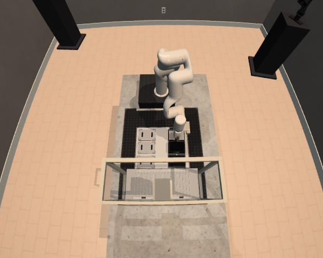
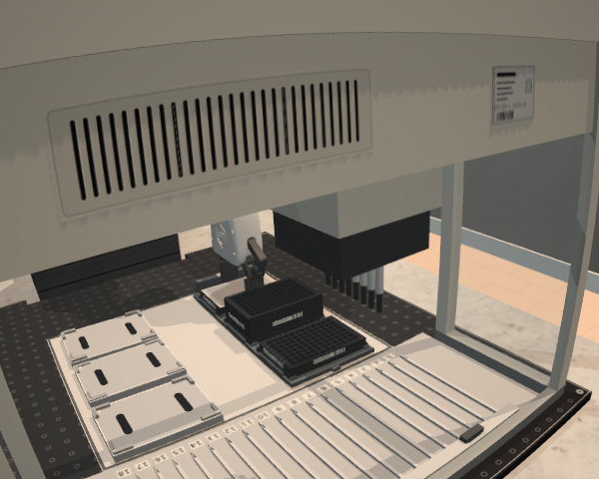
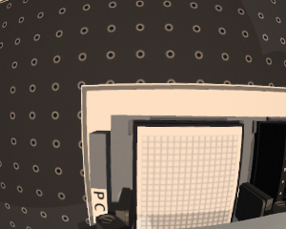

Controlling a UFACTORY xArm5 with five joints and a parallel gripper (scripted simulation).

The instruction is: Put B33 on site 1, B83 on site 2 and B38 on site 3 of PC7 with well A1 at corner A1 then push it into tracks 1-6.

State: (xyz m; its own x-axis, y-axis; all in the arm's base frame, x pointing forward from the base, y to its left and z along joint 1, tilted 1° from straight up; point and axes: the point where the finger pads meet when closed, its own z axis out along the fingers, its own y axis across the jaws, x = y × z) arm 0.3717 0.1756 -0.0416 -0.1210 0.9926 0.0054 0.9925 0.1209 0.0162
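Observation:
The carrier PC7 (image 3: 120, 164) lies on the apron in front of the low-numbered tracks. Its handle (image 3: 100, 157) shows part of the label. The pale 384-well plate B33 (image 2: 218, 294) (image 3: 188, 167) sits on site 1, next to the handle, and looks flat. The black deep-well block B83 (image 1: 176, 146) (image 2: 274, 301) is on site 2. The black 96-well plate B38 (image 2: 312, 341) is on site 3, nearest the rails. My gripper (image 1: 177, 137) (image 2: 243, 279) (image 3: 188, 204) is open, with its fingers at either side of B33. Its fingertips are partly cut off or hidden. Well A1 marks are not readable.
The nests S1 (image 1: 147, 135) (image 2: 109, 335), S2 (image 1: 146, 147) (image 2: 127, 366) and S3 (image 2: 153, 414) are empty. The ribbed rails (image 2: 361, 404) lie beyond the apron (image 2: 202, 345). A pipetting head (image 2: 377, 237) hangs over the deck inside the instrument frame (image 1: 161, 159).

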